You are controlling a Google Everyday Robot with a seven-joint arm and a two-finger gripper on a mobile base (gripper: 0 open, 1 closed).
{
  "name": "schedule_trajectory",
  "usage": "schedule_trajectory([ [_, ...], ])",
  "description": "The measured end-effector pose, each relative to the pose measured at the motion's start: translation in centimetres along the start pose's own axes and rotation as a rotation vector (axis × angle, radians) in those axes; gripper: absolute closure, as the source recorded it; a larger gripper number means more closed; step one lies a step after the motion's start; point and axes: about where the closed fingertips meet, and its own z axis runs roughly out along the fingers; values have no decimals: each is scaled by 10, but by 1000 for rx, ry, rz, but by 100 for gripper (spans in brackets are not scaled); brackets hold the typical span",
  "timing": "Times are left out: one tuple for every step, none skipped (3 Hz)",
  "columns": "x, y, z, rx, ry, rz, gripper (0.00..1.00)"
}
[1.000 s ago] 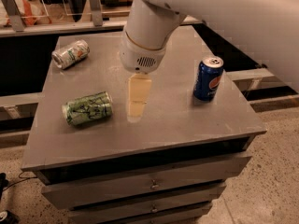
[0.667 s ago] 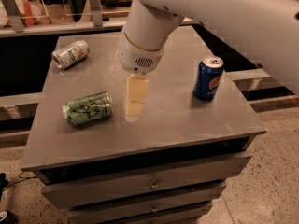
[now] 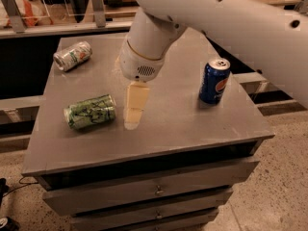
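My gripper [image 3: 133, 114] hangs from the white arm over the middle of the grey cabinet top [image 3: 168, 124], its cream finger pointing down, tip several centimetres above the surface. Nearest to it is a green can [image 3: 90, 111] lying on its side just to the left, apart from the finger. A blue Pepsi can [image 3: 214, 81] stands upright to the right. A silver and green can [image 3: 72, 55] lies on its side at the back left corner. Nothing is seen held.
The cabinet has drawers [image 3: 154, 191] below its front edge. A shelf with metal posts [image 3: 96, 4] runs behind. Speckled floor [image 3: 279, 177] lies to the right, and a cable [image 3: 9, 189] at the lower left.
The gripper has shifted slightly left, towards the green can, and down. The three cans have not moved.
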Motion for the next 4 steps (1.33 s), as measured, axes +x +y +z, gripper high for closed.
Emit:
schedule_trajectory([
  [5,-14,26,-22,18,2,0],
  [4,-17,31,-28,13,5,0],
  [-1,-21,38,-41,1,5,0],
  [-5,-20,44,-53,-11,7,0],
])
